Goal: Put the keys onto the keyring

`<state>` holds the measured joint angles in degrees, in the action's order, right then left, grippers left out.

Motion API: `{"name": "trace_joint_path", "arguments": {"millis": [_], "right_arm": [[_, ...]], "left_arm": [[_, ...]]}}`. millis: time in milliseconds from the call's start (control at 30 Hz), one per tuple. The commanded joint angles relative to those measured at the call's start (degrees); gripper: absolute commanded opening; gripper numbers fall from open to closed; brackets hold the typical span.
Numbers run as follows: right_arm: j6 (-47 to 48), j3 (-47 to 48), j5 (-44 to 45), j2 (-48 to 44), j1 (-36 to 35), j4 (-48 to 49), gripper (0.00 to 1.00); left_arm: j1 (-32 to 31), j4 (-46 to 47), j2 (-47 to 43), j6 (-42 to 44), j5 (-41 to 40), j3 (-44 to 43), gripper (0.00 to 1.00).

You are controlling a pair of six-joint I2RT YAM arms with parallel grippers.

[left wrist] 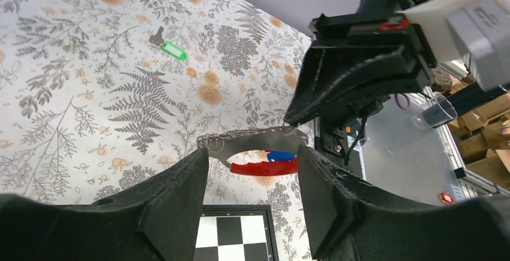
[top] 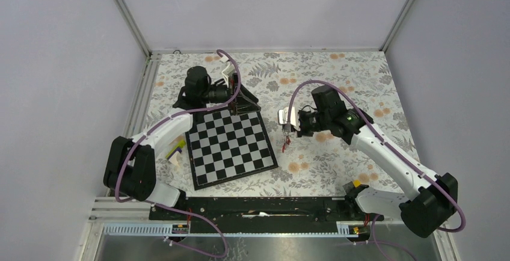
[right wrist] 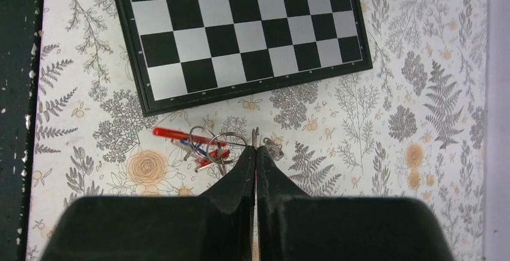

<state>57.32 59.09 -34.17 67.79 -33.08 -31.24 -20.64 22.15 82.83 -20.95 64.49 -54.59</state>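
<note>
Starting at the left, we are looking at the black-and-white chessboard (top: 231,147) lying flat on the flower-patterned bench (top: 361,80). Above its far edge the left claw (left wrist: 252,153) is hanging with its jaws standing apart and gripping nothing. Beyond it a small metal key with a green plastic tag (left wrist: 171,49) is lying alone on the bench, well apart from everything else.

Moving right, the keyring, thin silver metal rings with red pieces hanging from them, is dangling just beyond the left claw's open jaws, with a blue-headed key (left wrist: 281,156) already on it. The right claw (right wrist: 255,153) is pinching it from above, jaws fully together.

We are judging the green key as light, thin and slippery against the bench; the plastic tag seems to offer the better hold. The rings look stiff, the red pieces loose, so it may swing.

At the far right a clear plastic cup (left wrist: 438,112) is standing off the bench; we cannot tell its contents.
</note>
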Motion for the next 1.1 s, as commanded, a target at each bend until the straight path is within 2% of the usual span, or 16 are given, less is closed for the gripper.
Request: {"name": "trace_joint_path", "arguments": {"millis": [0,167,333,567,867,1067], "right_arm": [[8.06,-3.42,-4.42,-4.06,-0.58,4.67,0.00],[12.66,-6.61,-4.21,-7.26,-0.52,5.27,0.00],[11.85,-7.49,-4.05,-9.29,-0.48,5.32,0.00],[-6.74,-5.37,-2.65,-8.63,2.51,9.83,0.00],[-28.10,-1.24,-7.81,-4.35,12.32,13.00,0.00],[-33.44,-0.90,-7.77,-2.97,16.61,13.00,0.00]], "left_arm": [[-2.21,-3.16,1.88,4.12,-3.47,-1.04,0.59],[-3.67,-6.36,3.63,5.84,-6.70,-2.60,0.60],[-4.20,-8.10,5.12,6.38,-9.27,-3.68,0.64],[-4.31,-11.35,7.25,7.64,-9.50,-5.78,0.74],[-4.27,-13.02,8.38,10.45,-10.93,-6.87,0.79],[-5.60,-27.37,14.69,19.84,-9.00,-17.39,0.78]]}}
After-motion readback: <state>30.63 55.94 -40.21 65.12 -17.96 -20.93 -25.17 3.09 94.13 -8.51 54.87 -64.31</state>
